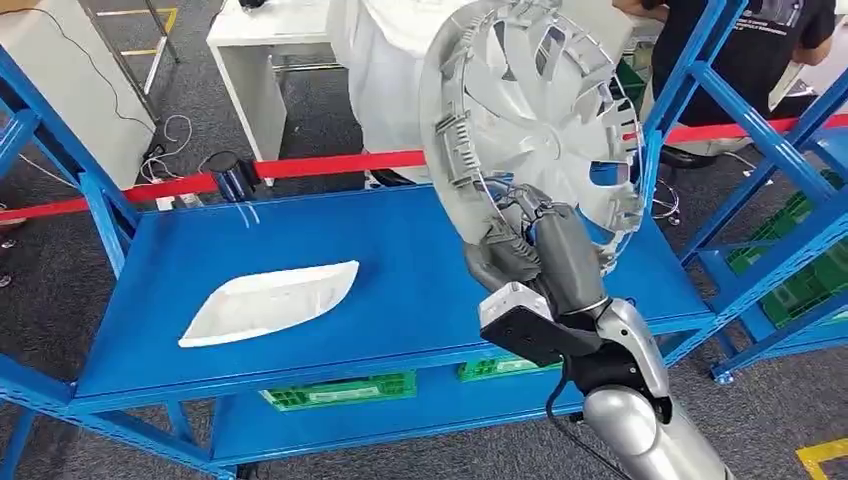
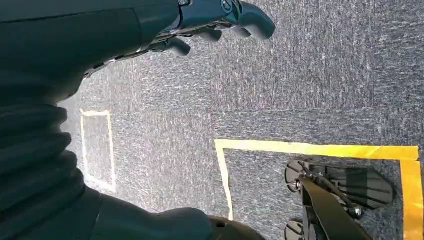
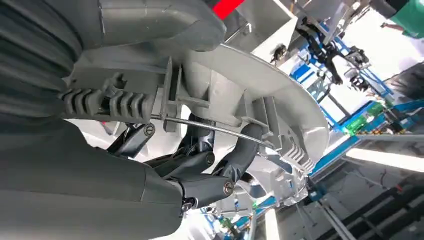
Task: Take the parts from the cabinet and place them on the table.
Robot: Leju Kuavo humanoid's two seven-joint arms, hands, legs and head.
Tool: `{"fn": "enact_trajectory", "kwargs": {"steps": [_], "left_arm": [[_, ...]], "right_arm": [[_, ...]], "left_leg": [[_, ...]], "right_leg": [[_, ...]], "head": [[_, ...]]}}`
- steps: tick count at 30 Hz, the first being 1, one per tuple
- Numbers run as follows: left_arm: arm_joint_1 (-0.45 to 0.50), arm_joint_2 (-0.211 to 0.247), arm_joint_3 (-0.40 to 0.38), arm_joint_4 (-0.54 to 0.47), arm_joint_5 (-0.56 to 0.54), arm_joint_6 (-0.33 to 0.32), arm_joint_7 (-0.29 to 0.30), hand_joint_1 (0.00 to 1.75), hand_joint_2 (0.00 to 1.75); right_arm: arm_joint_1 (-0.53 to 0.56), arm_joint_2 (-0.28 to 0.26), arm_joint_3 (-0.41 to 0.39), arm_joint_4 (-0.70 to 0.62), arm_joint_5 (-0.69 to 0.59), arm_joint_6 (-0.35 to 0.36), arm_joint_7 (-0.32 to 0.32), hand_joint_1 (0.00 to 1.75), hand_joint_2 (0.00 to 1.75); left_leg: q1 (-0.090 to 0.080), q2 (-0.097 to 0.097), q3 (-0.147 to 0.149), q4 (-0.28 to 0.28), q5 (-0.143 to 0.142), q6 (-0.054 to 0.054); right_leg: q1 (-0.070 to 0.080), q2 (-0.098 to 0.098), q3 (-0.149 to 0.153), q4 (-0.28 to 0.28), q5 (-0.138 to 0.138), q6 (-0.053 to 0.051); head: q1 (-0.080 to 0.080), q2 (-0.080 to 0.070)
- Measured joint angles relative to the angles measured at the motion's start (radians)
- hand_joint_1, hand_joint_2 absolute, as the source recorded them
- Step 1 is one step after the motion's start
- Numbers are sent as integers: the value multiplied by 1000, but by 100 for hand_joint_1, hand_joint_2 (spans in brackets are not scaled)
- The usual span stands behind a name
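Now | right hand point(image 1: 535, 235) grips wheel cover point(image 1: 530, 110) | left hand point(image 2: 215, 20) empty, fingers apart | green crates point(image 1: 340, 390) under table point(image 1: 420, 290)

No readable text, label, brand, number or sign is found in any of the views. Pale labels are seen on the green crates point(image 1: 340, 391) under the blue table point(image 1: 420, 300), but their print is too small to be read. Yellow tape lines point(image 2: 320, 149) are marked on the floor in the left wrist view, and no lettering is carried by them. A red band point(image 1: 330, 165) is stretched behind the table, and it is unmarked as far as can be seen. Nothing legible is moulded into the grey wheel cover point(image 1: 530, 110), seen in the head view and close up in the right wrist view.
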Motion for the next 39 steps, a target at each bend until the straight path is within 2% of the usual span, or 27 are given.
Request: {"fn": "enact_trajectory", "kwargs": {"steps": [2, 3, 4, 5, 7, 8, 9, 13, 15, 17, 18, 19, 20, 22, 23, 24, 25, 28, 29, 30, 32, 33, 34, 35, 37, 38, 39], "left_arm": [[0, 0, 0, 0, 0, 0, 1, 0, 175], [0, 0, 1, -1, 1, 0, 2, 0, 175], [0, 0, 2, -1, 2, 0, 2, 0, 175], [0, -1, 2, -1, 2, 1, 2, 0, 175], [0, -2, 3, -1, 2, 2, 2, 0, 175], [-1, -3, 4, -2, 2, 2, 2, 0, 175], [-2, -3, 5, -3, 2, 2, 2, 0, 175], [0, -2, 8, -4, 7, 3, 3, 0, 175], [-2, -2, 14, -4, 8, 3, 3, 0, 175], [-3, -2, 16, -5, 8, 4, 5, 0, 175], [-4, -2, 16, -4, 9, 5, 5, 0, 175], [-4, -2, 17, -4, 10, 6, 6, 0, 175], [-4, -2, 18, -5, 13, 8, 6, 0, 175], [-6, -2, 23, -5, 19, 13, 6, 0, 175], [-8, -2, 23, -5, 19, 14, 5, 0, 175], [-12, 0, 23, -6, 19, 15, 5, 0, 175], [-13, 0, 24, -6, 19, 16, 4, 0, 175], [-11, -1, 26, -6, 20, 18, 7, 0, 175], [-12, -4, 27, -6, 22, 18, 13, 0, 175], [-12, -4, 29, -6, 23, 19, 15, 0, 175], [-12, -5, 31, -6, 23, 20, 20, 0, 175], [-11, -6, 31, -6, 23, 20, 21, 0, 175], [-12, -7, 31, -6, 23, 20, 21, 0, 175], [-11, -8, 31, -6, 23, 20, 21, 0, 175], [-11, -10, 31, -6, 22, 20, 20, 0, 175], [-11, -10, 31, -6, 19, 19, 20, 0, 175], [-11, -10, 31, -6, 18, 19, 19, 0, 175]], "right_arm": [[-3, 0, 0, 0, 0, 5, 0, 175, 175], [-4, 0, 0, 0, -1, 10, -2, 175, 175], [-4, 0, 0, 0, -2, 11, -3, 175, 175], [-4, 0, 0, 0, -3, 11, -4, 175, 175], [-9, 1, 0, 0, -3, 11, -7, 175, 175], [-14, 2, 0, 0, -3, 11, -10, 175, 175], [-14, 4, 0, 0, -3, 11, -11, 175, 175], [-19, 13, 0, 2, -3, 11, -15, 175, 175], [-26, 19, 2, 3, -3, 13, -18, 175, 175], [-30, 21, 2, 5, -3, 13, -18, 175, 175], [-31, 23, 2, 7, -4, 16, -19, 175, 175], [-33, 24, 2, 10, -8, 19, -21, 175, 175], [-36, 24, 3, 13, -11, 23, -21, 175, 175], [-40, 28, 4, 15, -15, 30, -21, 175, 175], [-42, 32, 5, 16, -15, 31, -21, 175, 175], [-44, 35, 5, 16, -14, 31, -21, 175, 175], [-49, 37, 5, 17, -14, 31, -20, 175, 175], [-54, 43, 7, 19, -13, 32, -21, 175, 175], [-53, 43, 7, 22, -14, 34, -24, 175, 175], [-56, 43, 7, 24, -17, 36, -29, 175, 175], [-58, 42, 7, 31, -35, 44, -44, 175, 175], [-59, 41, 7, 35, -44, 48, -50, 175, 175], [-59, 39, 7, 39, -50, 48, -53, 175, 175], [-59, 36, 7, 43, -56, 48, -54, 175, 175], [-63, 32, 7, 50, -65, 47, -56, 175, 175], [-68, 27, 7, 53, -71, 47, -57, 175, 175], [-73, 22, 7, 54, -77, 46, -58, 175, 175]], "left_leg": [[-1, 3, -8, 3, 2, 1], [-1, 3, -14, 7, 4, -1], [0, 3, -19, 11, 5, -3], [1, 3, -25, 16, 7, -5], [4, 1, -36, 30, 8, -11], [4, 1, -42, 35, 9, -17], [0, -2, -47, 37, 13, -25], [1, -8, -57, 33, 32, -55], [6, 0, -86, 104, -56, -70], [11, 5, -129, 252, -151, -80], [12, 6, -144, 313, -174, -83], [13, 7, -139, 337, -169, -84], [13, 8, -109, 311, -142, -82], [12, 8, 1, 154, -76, -72], [10, 8, 65, 61, -67, -64], [3, 8, 107, -10, -99, -58], [1, 8, 97, -1, -83, -57], [0, 7, 80, -17, -61, -35], [5, 15, 76, -23, -46, -28], [7, 14, 66, -24, -36, -20], [6, 16, 35, -19, -14, -14], [5, 16, 18, -15, -4, -14], [5, 17, 3, -11, 4, -14], [6, 17, -17, -3, 13, -16], [8, 16, -53, 16, 26, -21], [9, 16, -66, 26, 30, -25], [5, 14, -81, 36, 35, -33]], "right_leg": [[0, 0, -61, 153, -77, 3], [0, 0, -84, 214, -94, 3], [-1, 0, -79, 216, -82, 3], [-2, -1, -51, 170, -48, 2], [-3, -1, 54, -15, 31, 1], [-3, -1, 83, -75, 9, -2], [6, 3, 75, -63, 33, -11], [2, -1, 57, -73, 46, -45], [0, -4, 39, -73, 63, -61], [1, -7, 18, -73, 79, -61], [2, -8, 7, -72, 87, -61], [2, -10, -5, -72, 96, -60], [3, -11, -15, -71, 104, -59], [5, -11, -32, -71, 120, -54], [6, -11, -38, -71, 127, -51], [9, -12, -43, -71, 134, -44], [5, -14, -40, -77, 142, -38], [6, -15, -41, -89, 168, -17], [1, -10, -50, -75, 144, -15], [4, -9, -65, -42, 93, -14], [2, -8, -105, 102, -25, -8], [3, -8, -120, 174, -54, -6], [3, -8, -122, 211, -53, -4], [3, -8, -104, 212, -24, -4], [2, -8, -12, 102, 49, -5], [2, -8, 46, 24, 57, -6], [6, -8, 97, -60, 5, -10]], "head": [[0, 0], [0, 0], [0, 0], [0, 0], [0, 0], [0, 0], [0, 0], [0, 0], [-5, 0], [-6, 0], [-6, 0], [-6, 0], [-6, 0], [-6, 0], [-6, 0], [-6, 0], [-3, 0], [-8, 0], [-8, 0], [-4, 0], [-1, 0], [-1, 0], [-1, 0], [-1, 0], [0, 0], [0, 0], [0, 0]]}}
